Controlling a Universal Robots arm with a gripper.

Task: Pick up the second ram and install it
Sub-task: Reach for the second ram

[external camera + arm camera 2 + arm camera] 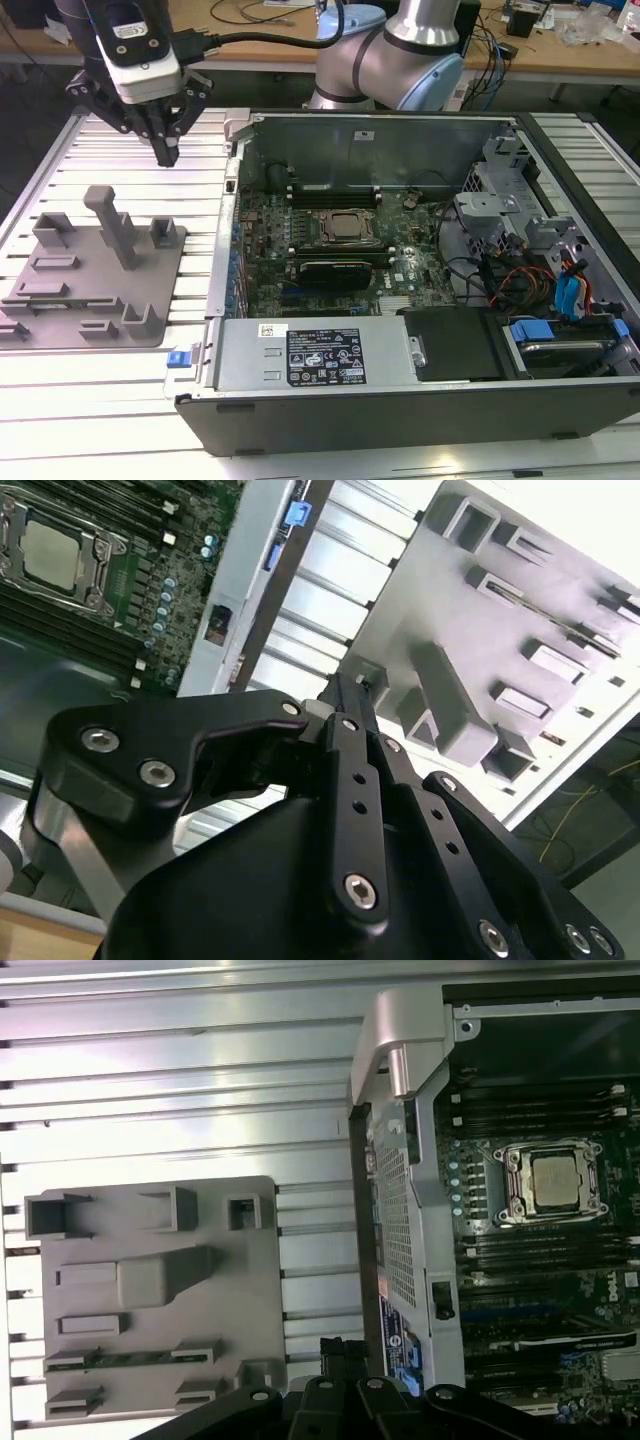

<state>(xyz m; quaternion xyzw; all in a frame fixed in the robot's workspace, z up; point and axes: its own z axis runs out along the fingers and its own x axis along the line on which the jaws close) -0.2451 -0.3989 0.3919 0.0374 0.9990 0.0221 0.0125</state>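
Observation:
The second ram (130, 1359) is a slim stick with a green edge. It stands on edge between two low blocks on the grey fixture plate (250, 1290) and appears as a thin line (555, 622) in the second wrist view. My gripper (167, 155) hangs above the slatted table at the exterior view's upper left, behind the plate (150, 290) and apart from it. Its black fingers (347, 695) are shut with nothing between them. The fingertips (333, 1348) lie between the plate and the computer case.
The open computer case (230, 330) stands to the exterior view's right of the plate, with the motherboard and CPU socket (346, 227) inside. A tall grey post (115, 225) rises from the plate. A blue clip (177, 357) sits by the case's front corner.

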